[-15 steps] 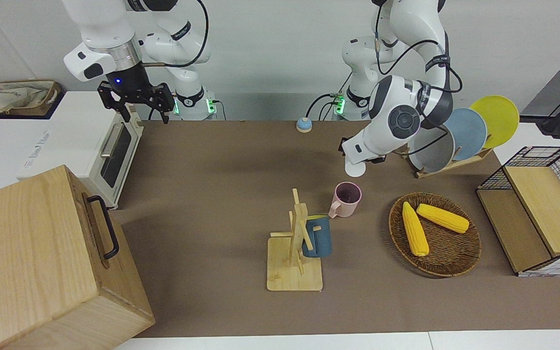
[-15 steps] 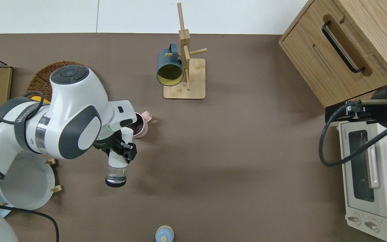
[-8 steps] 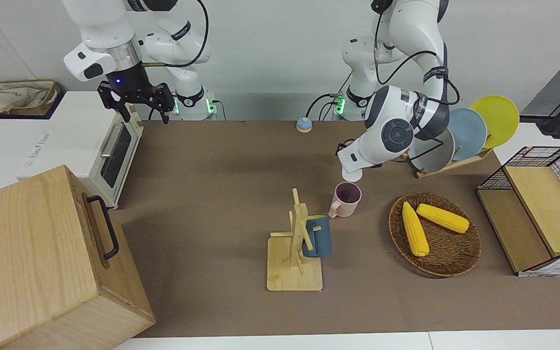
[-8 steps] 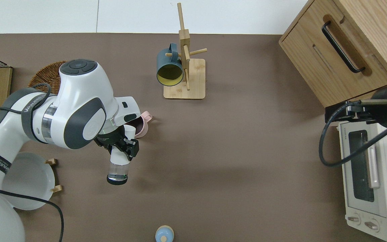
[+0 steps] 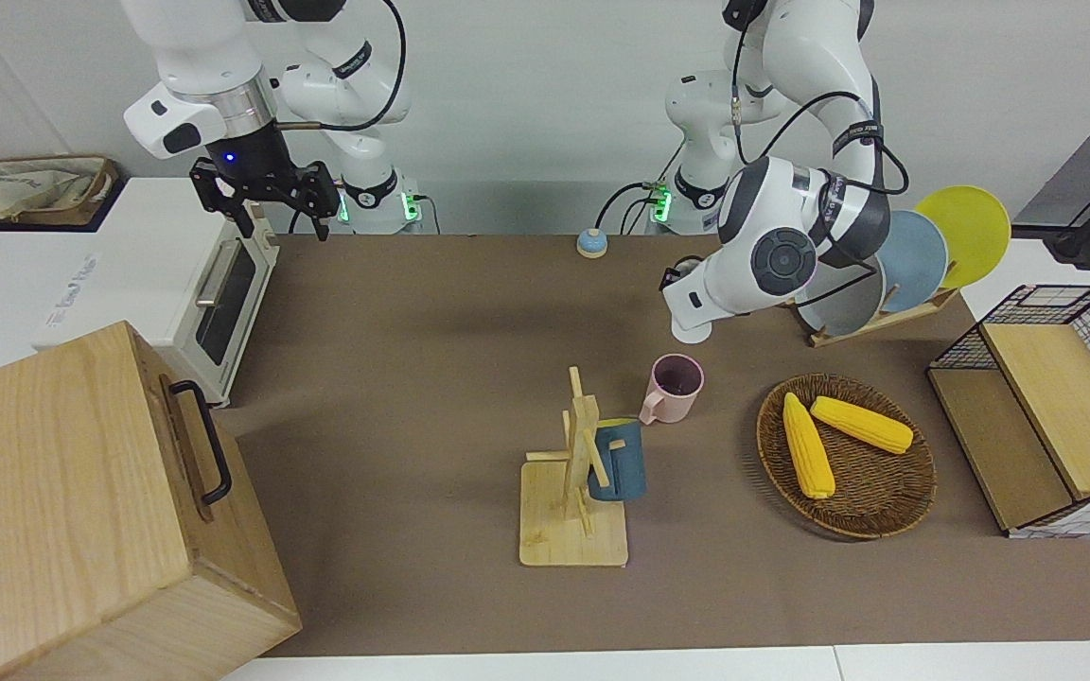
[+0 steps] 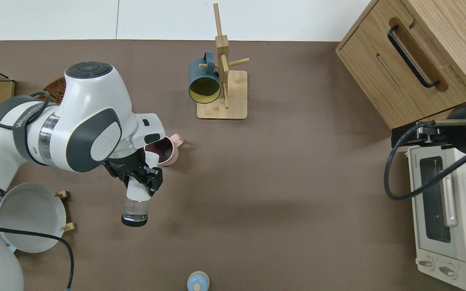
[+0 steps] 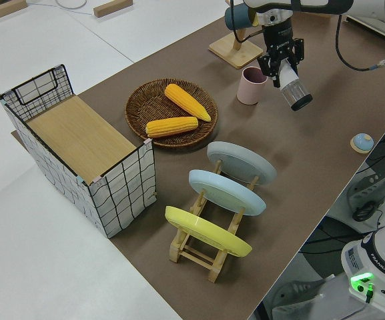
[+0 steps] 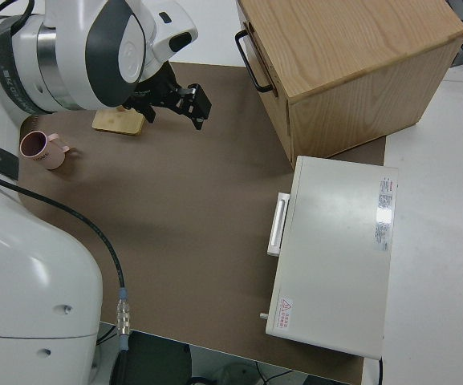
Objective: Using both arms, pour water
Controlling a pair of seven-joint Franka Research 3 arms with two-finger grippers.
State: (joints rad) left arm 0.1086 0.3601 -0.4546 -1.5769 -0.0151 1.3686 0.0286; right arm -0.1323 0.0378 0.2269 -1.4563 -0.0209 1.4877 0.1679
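Bottle (image 6: 136,198): we see it tipped, mouth toward the pink mug (image 6: 164,150), base toward the robots, likely for pouring.
Left gripper (image 6: 142,180): clamped around the bottle's middle, just beside the mug.
Mug: upright on the table (image 6: 281,194), mouth up to receive.
Right gripper (image 5: 271,199): parked, fingers spread.

Robot lab: arms (image 5: 791,227), mock kitchen props.

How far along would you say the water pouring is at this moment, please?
Done: the left gripper has the clear bottle up and tilted, beside the pink mug. In hand: bringing the bottle to the mug. Left: the pour and setting the bottle down. The right arm is parked.
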